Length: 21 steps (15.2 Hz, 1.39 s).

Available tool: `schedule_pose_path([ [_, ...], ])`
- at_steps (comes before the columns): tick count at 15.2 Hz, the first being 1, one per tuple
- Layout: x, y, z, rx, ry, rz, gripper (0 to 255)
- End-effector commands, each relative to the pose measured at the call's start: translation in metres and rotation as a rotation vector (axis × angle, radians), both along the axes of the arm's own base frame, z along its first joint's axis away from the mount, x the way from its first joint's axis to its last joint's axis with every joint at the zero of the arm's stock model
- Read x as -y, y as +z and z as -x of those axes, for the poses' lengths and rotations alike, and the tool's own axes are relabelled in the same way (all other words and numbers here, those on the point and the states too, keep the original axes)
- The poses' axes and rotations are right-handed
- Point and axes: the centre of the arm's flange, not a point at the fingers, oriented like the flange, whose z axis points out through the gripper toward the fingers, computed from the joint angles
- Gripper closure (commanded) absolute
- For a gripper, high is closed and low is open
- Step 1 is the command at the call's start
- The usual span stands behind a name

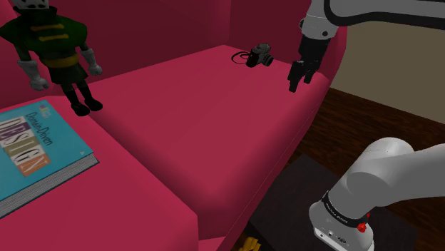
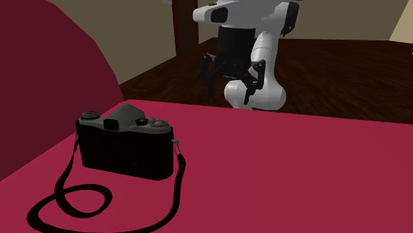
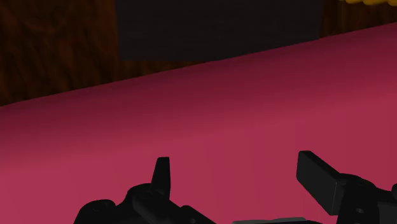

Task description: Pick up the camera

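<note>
We see the pincer [image 3: 235, 163], fingers apart, above the red sofa cushion [image 3: 222, 121]; beyond its edge lie dark wood floor [image 3: 51, 51] and what may be a black box [image 3: 216, 28].

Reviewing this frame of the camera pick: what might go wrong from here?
1. The open gripper hangs apart from the camera, over the sofa seat near its edge. Closing here would likely grab nothing.
2. The strap lies looped on the seat beside the camera. A finger may catch it, or it may drag on lifting.
3. The camera sits close to the backrest, which may crowd the fingers.
</note>
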Motion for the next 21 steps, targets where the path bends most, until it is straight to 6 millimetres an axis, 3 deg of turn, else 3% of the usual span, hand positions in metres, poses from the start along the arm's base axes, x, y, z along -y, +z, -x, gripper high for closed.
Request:
schedule_pose_path([
  [1, 0.000, 0.000, 0.000, 0.000, 0.000, 0.000, 0],
  [18, 0.105, 0.057, -0.182, 0.111, 0.114, -0.124, 0],
  [21, 0.109, 0.049, -0.189, 0.115, 0.118, -0.129, 0],
])
